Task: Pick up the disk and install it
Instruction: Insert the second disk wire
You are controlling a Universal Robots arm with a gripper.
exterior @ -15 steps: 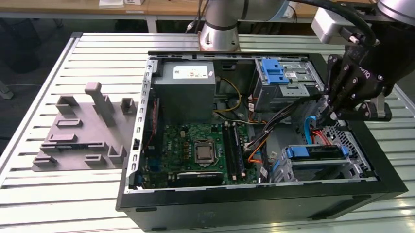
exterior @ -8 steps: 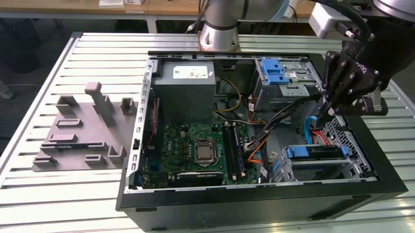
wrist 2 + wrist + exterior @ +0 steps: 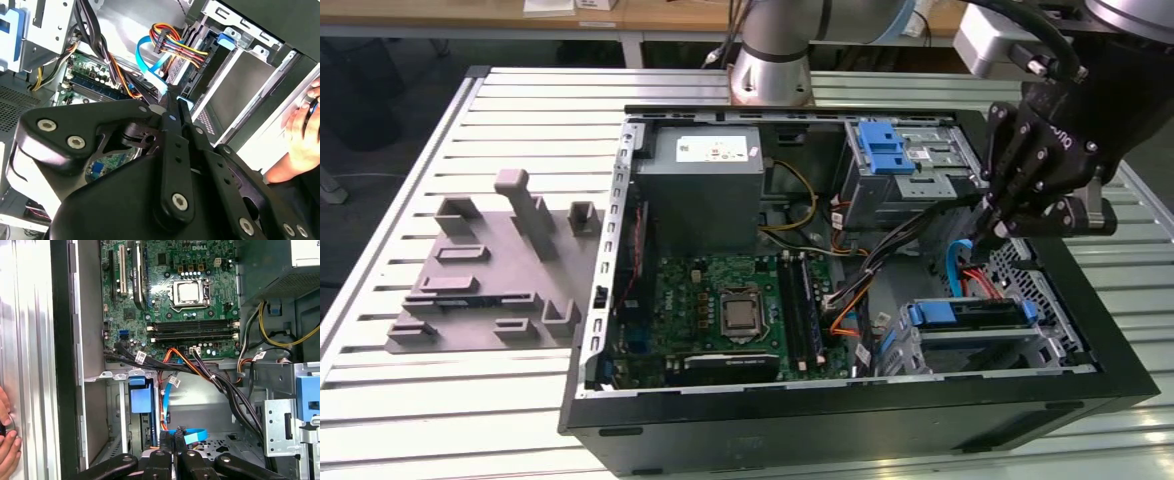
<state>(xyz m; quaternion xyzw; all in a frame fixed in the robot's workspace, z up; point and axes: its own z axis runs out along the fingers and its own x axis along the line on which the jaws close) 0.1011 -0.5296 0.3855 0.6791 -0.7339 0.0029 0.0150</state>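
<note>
The disk (image 3: 971, 314) sits in the lower drive cage at the front right corner of the open computer case, and its blue bracket faces up. In the first wrist view the disk (image 3: 139, 399) shows its blue bracket edge inside the cage. In the second wrist view the disk (image 3: 239, 86) shows a grey side. My gripper (image 3: 991, 232) hangs inside the case just behind that cage, shut, with its fingertips pressed together. In both wrist views the gripper (image 3: 175, 432) (image 3: 173, 100) ends right beside a light blue flat cable (image 3: 194, 435). I cannot tell whether it pinches the cable.
A grey power supply (image 3: 707, 170) and a silver cage with a blue latch (image 3: 897, 150) line the case's back. Cable bundles (image 3: 881, 250) cross the middle above the motherboard (image 3: 720, 310). A grey fixture (image 3: 480, 270) lies on the table at the exterior view's left. A person's hand (image 3: 304, 131) is over the table beside the case.
</note>
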